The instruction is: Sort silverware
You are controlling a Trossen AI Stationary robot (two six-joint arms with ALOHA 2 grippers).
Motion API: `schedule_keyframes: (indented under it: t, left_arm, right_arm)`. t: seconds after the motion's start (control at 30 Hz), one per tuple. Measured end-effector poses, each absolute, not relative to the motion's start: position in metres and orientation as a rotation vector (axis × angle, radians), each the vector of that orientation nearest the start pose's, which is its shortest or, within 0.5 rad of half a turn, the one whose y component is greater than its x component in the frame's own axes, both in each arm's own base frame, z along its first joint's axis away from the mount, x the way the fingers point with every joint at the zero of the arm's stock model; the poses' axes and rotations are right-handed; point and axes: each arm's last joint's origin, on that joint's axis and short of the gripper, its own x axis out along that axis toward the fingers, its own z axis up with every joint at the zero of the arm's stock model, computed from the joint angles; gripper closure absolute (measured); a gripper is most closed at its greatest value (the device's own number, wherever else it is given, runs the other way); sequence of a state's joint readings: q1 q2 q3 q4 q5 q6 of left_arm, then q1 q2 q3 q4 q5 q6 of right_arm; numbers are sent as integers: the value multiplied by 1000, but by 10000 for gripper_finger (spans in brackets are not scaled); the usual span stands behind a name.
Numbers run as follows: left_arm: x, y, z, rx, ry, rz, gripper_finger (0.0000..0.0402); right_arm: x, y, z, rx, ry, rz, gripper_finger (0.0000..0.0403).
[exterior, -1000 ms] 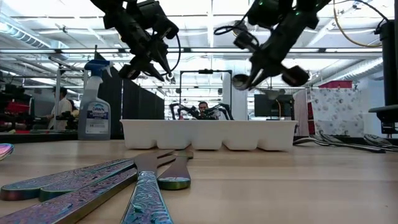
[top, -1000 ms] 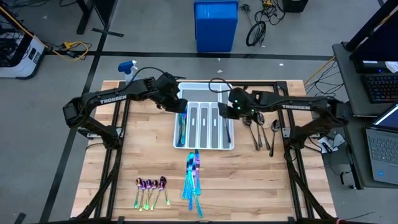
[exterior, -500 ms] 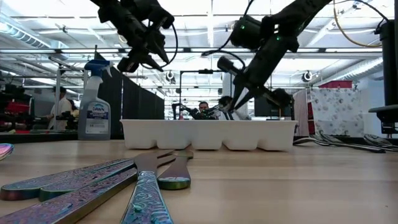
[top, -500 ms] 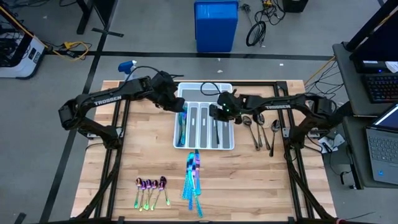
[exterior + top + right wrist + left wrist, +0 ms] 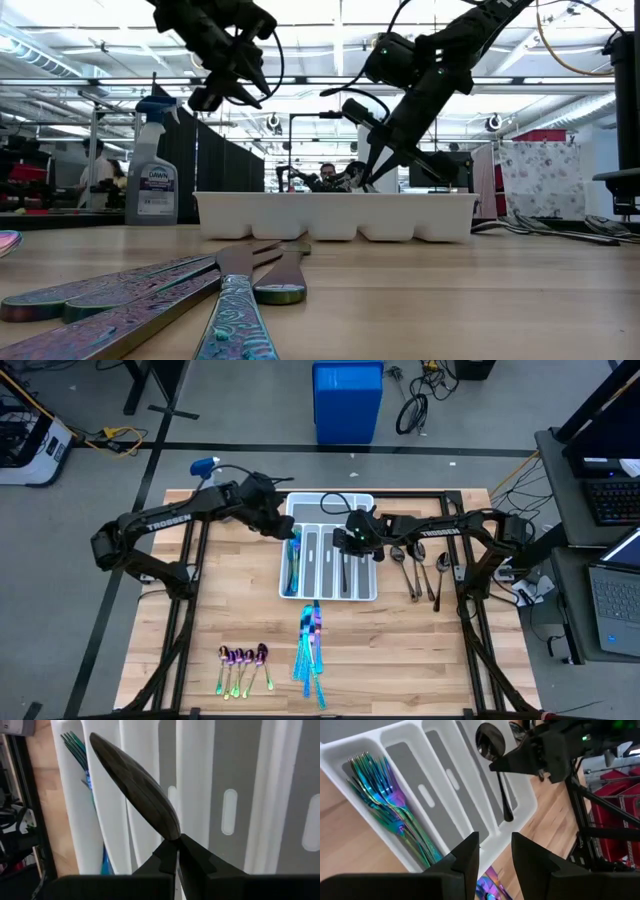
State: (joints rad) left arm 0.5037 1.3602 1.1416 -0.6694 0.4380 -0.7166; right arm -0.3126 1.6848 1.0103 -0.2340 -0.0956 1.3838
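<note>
My right gripper (image 5: pixel 352 541) (image 5: pixel 177 845) hangs over the right half of the white compartmented tray (image 5: pixel 369 597), shut on a dark gunmetal spoon (image 5: pixel 496 767). My left gripper (image 5: pixel 276 521) (image 5: pixel 495 852) is open and empty, above the tray's far left corner. Blue-teal forks (image 5: pixel 292 566) (image 5: pixel 390 805) lie in the tray's leftmost compartment. More dark spoons (image 5: pixel 415 572) lie on the table right of the tray. Iridescent knives (image 5: pixel 312 645) (image 5: pixel 225 300) and small purple spoons (image 5: pixel 243 659) lie near the table's near edge. My right gripper pinches the dark spoon at its neck (image 5: pixel 172 836), just below the bowl (image 5: pixel 135 782), between its two fingertips. The spoon is lowered to the tray. Its bowl points toward the table's far edge, and its handle (image 5: pixel 505 802) slants down toward the near edge.
A spray bottle (image 5: pixel 205 468) (image 5: pixel 153 180) stands at the table's far left corner. A blue bin (image 5: pixel 347 400) sits on the floor beyond the table. Laptops and cables are on a bench to the right. People show in the room behind the table.
My right gripper has carried the dark spoon toward the table's left, from the tray's right rim to over its right-hand compartments, and has tipped. My left gripper has drawn back slightly toward the far left and up, still open.
</note>
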Motion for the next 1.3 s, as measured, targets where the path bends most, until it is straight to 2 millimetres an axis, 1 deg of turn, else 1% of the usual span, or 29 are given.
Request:
schedule_keyframes:
  t: [0.07,0.23,0.73,1.0,1.1,1.3]
  left_arm:
    - [248,123,294,-1079,751,350,303]
    - [248,123,295,-1078,749,349,303]
    - [248,123,294,-1077,750,349,303]
    - [247,123,294,-944,765,303,303]
    - [247,122,295,-927,763,295,303]
    - [245,121,294,-938,793,303,303]
  right_arm:
    - [323,-102,184,1457,607,-795,403]
    - [330,-104,190,1473,522,-740,403]
    - [329,-103,189,1450,537,-736,403]
    - [330,-103,190,1363,561,-681,403]
    - [329,-103,190,1380,571,-683,403]
    - [327,-102,187,1453,580,-741,403]
